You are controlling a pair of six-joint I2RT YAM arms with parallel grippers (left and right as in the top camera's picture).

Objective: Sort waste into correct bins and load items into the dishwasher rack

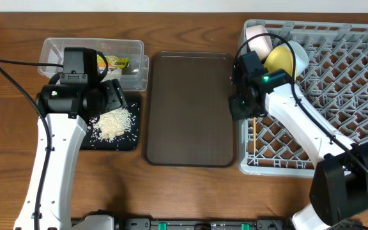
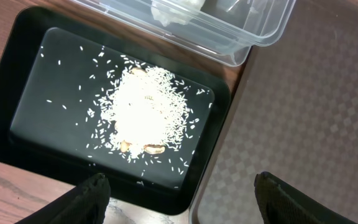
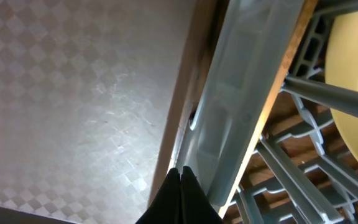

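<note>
The only print in view is on the snack wrapper [image 1: 116, 62], yellow and green, lying inside the clear tub [image 1: 56, 48] at the far left of the worktop [image 1: 184, 198]; its lettering is too small to read; a crumpled white tissue [image 2: 176, 9] lies in the same tub. The left arm [image 1: 50, 160] rises from the near edge and bends over the tub's near wall, wrist pointing down at the black tray [image 2: 23, 37], which sits just on the near side of the tub; the rice [image 2: 145, 112] lies heaped in the middle of that tray, stray grains around it. The left end effector [image 2: 179, 202] hangs above the tray, fingers [image 2: 92, 199] spread wide, gripping nothing. Just right of both bins lies the dark-brown serving tray [image 1: 190, 108]. The right arm [image 1: 302, 124] reaches from the near right corner across the grey rack [image 1: 337, 83] to its left rim; the right end effector [image 3: 180, 186] points down at the gap between serving tray and rack, fingertips pressed together, nothing seen between them. Inside the rack, the chopsticks [image 1: 253, 137] lie along the left edge; the yellow plate [image 1: 280, 59] stands on edge near the far left corner, a white bowl [image 1: 259, 35] beside it.
</note>
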